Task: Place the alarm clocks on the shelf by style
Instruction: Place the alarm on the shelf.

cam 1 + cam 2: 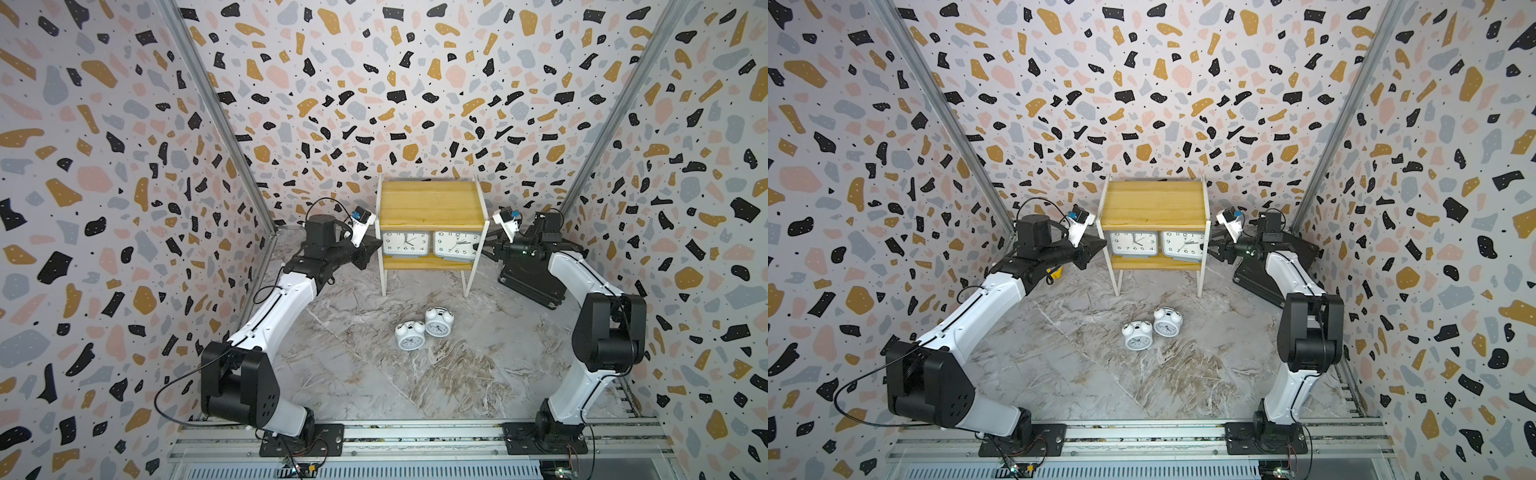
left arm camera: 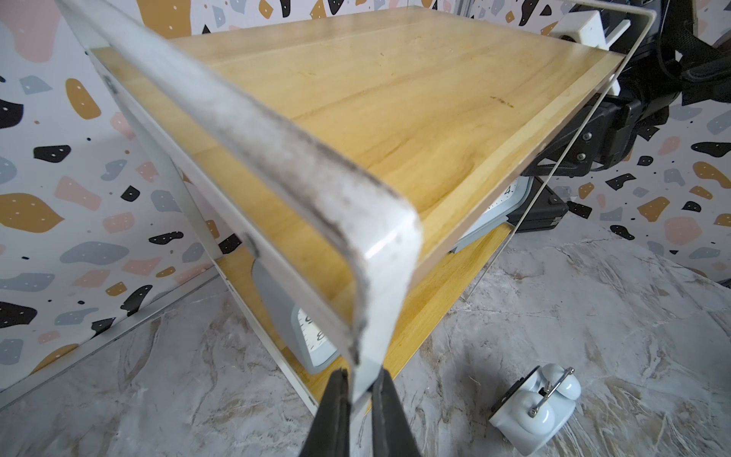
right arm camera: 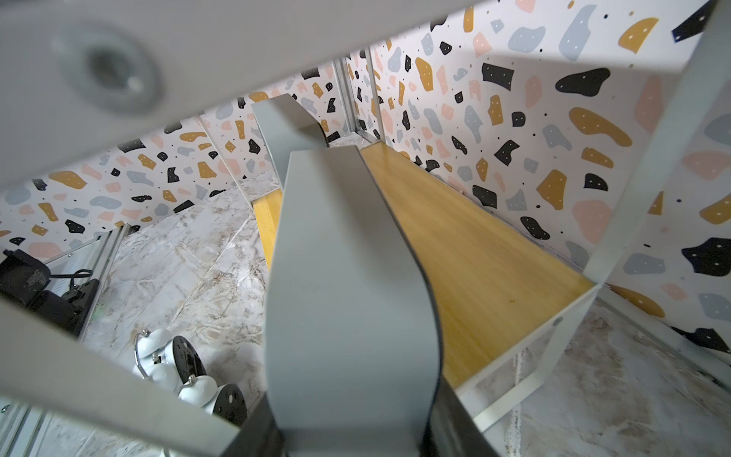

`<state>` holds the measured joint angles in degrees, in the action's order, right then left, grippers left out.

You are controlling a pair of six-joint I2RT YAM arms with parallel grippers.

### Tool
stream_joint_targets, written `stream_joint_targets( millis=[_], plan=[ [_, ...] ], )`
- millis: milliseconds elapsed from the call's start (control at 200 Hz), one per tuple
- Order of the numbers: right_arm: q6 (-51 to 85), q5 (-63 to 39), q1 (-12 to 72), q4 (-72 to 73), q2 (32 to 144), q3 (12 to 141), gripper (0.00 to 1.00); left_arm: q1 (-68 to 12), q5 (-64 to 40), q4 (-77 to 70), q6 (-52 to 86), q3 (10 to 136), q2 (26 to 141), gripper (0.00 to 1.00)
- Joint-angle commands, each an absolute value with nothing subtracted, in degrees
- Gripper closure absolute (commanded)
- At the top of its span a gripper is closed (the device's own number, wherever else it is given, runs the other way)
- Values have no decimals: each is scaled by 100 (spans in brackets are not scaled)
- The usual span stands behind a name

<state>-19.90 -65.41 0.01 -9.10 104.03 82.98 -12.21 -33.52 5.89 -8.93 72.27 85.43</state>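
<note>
The shelf [image 1: 432, 203] [image 1: 1154, 203] stands at the back middle. Two rectangular grey alarm clocks sit side by side on its lower board, one left [image 1: 406, 243] and one right [image 1: 456, 245]. Two round white twin-bell clocks [image 1: 410, 336] [image 1: 438, 322] lie on the table in front. My left gripper [image 2: 362, 380] [image 1: 376, 245] is shut on the shelf's white front-left frame bar [image 2: 277, 130]. My right gripper [image 3: 352, 427] [image 1: 482, 245] reaches in from the shelf's right side, shut on the right grey clock [image 3: 348, 277]. The upper board [image 2: 395, 99] is bare.
A black square box [image 1: 532, 278] lies tilted behind my right arm, by the right wall. Patterned walls close in on both sides and at the back. The arm bases sit on a metal rail [image 1: 415, 436] along the front edge.
</note>
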Motion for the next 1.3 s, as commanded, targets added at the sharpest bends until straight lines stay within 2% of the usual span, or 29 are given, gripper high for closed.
stream_joint_targets(
  millis=[0,240,395,586,981,1151,1296],
  plan=[
    [-2144,-6766,62,-1110,10397,8559,80,-1160,-3327,756,-791,7381,8640,88],
    [-2171,-6724,64,-1127,10433,8561,66,-1160,-3332,764,-784,7396,8658,88],
    [-2332,-6616,65,-1290,10417,8561,53,-1160,-3357,765,-784,7412,8683,88],
    [-2426,-6520,61,-1385,10380,8552,45,-1153,-3403,782,-789,7442,8710,88],
    [-2272,-6585,37,-1201,10283,8580,32,-1160,-3441,801,-782,7453,8728,88],
    [-1795,-6603,-147,-499,9858,8244,26,-1157,-3462,816,-783,7448,8734,88],
    [-1446,-6618,-366,-91,9580,8005,25,-1160,-3499,812,-778,7442,8740,88]
  ],
)
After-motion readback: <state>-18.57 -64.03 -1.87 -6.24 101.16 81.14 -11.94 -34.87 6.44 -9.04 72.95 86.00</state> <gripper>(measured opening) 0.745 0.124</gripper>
